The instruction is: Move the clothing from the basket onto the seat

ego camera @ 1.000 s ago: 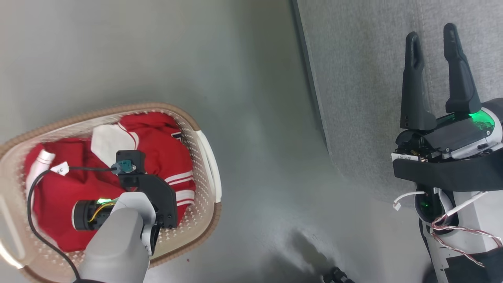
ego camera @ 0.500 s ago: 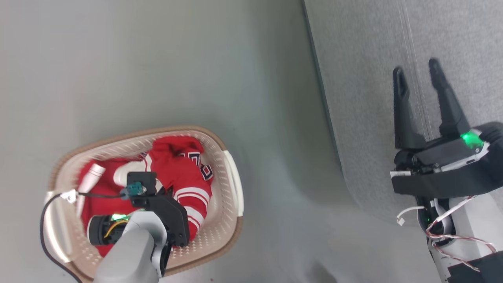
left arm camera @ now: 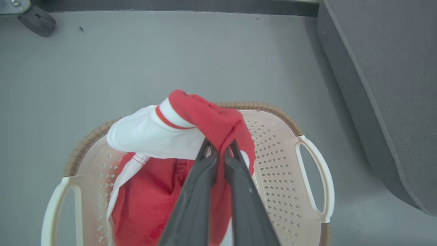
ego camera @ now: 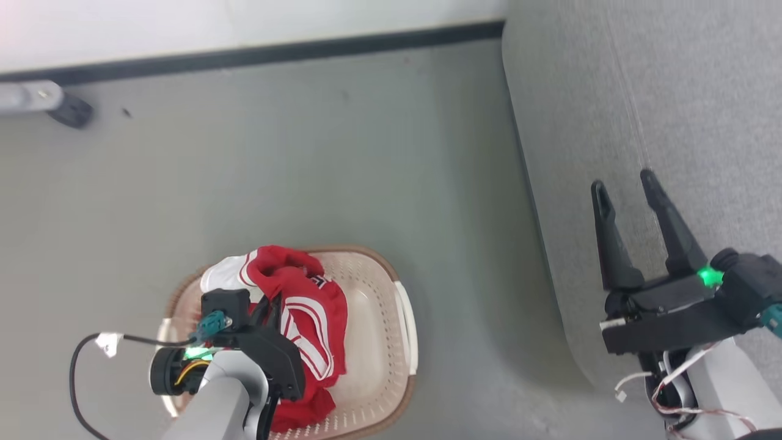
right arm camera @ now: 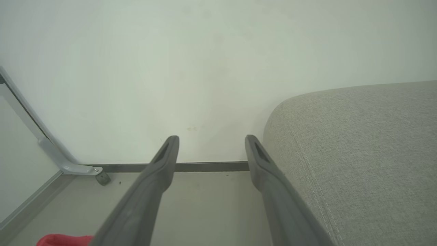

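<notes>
Item: red-and-white jersey (left arm camera: pixel 205 119).
Location: bunched above basket (left arm camera: pixel 273 108), tail hanging inside.
Holder: left gripper (left arm camera: pixel 220 148), fingers clamped on red fold.
Seat (ego camera: pixel 641 91): rightward of left gripper, across floor strip (ego camera: pixel 464 214).
Right gripper (ego camera: pixel 624 181): fingers apart, empty, over seat edge.

The smooth grey floor (ego camera: pixel 366 183) carries the basket (ego camera: pixel 374 342), standing flat low in the head view, well apart from the seat (ego camera: pixel 672 91), whose rounded edge meets the floor on the right. At the far left a black caster (ego camera: pixel 70 112) under a metal leg (ego camera: pixel 24 96) rests by the dark skirting strip (ego camera: pixel 275 54), a small speck (ego camera: pixel 126 112) near it.
</notes>
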